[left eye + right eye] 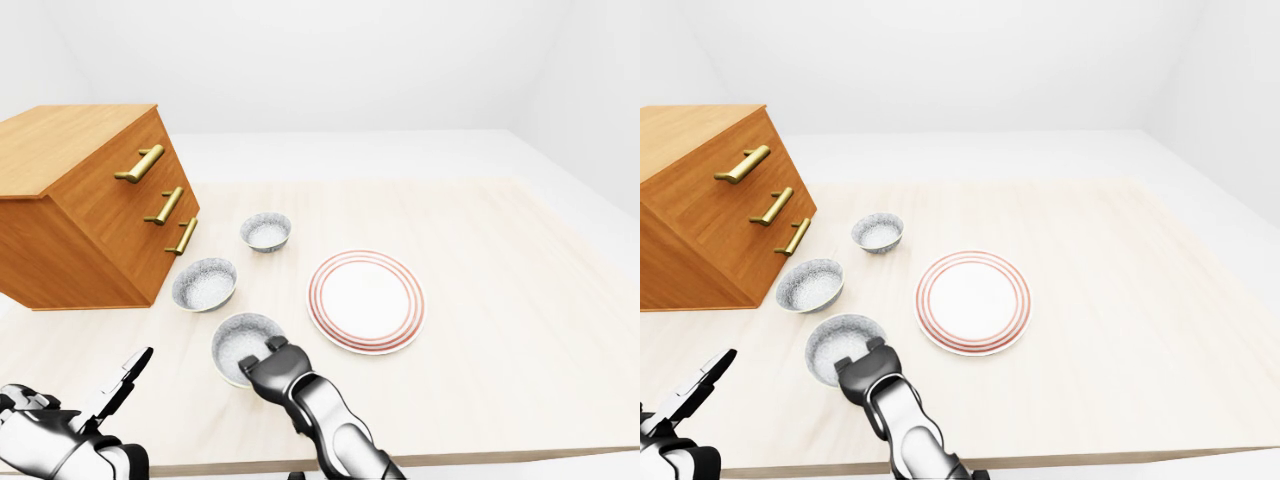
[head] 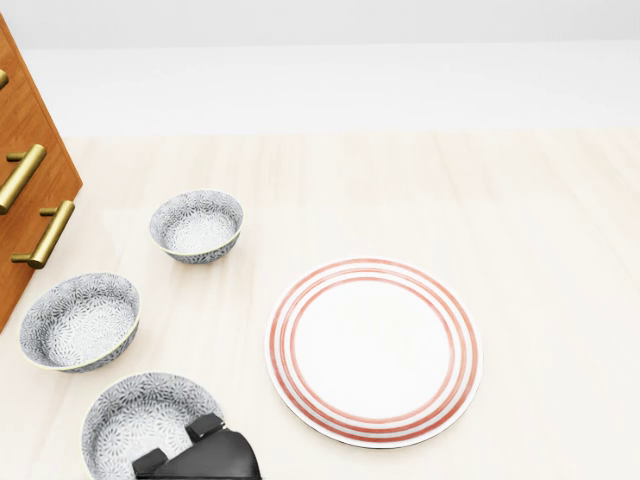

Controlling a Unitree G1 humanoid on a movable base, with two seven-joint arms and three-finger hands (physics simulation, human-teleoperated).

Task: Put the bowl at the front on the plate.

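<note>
Bottom-left in the left-eye view, the left hand (image 1: pixel 70 418) hangs spread, empty, partly cut off. The front bowl (image 1: pixel 236 340) sits near the table's (image 1: pixel 500 340) bottom edge, the right hand (image 1: pixel 268 354) clamped over its rim. The plate (image 1: pixel 366 301) lies just right, bare tabletop beyond.

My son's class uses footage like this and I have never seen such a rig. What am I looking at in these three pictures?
These are computer-rendered pictures from a simulated humanoid robot, steered by a person. All three cameras sit on its head: the head view looks down, and the two eye views look over its arms at nearly the same scene. On the wooden table lie a red-ringed plate, three patterned bowls in a row, and a wooden drawer chest with brass handles. The right robot hand has its fingers at the rim of the lowest bowl in the head view, the one meant for the plate; whether it grips I cannot tell. The left robot hand, at the eye views' lower left, is open and holds nothing.
</note>
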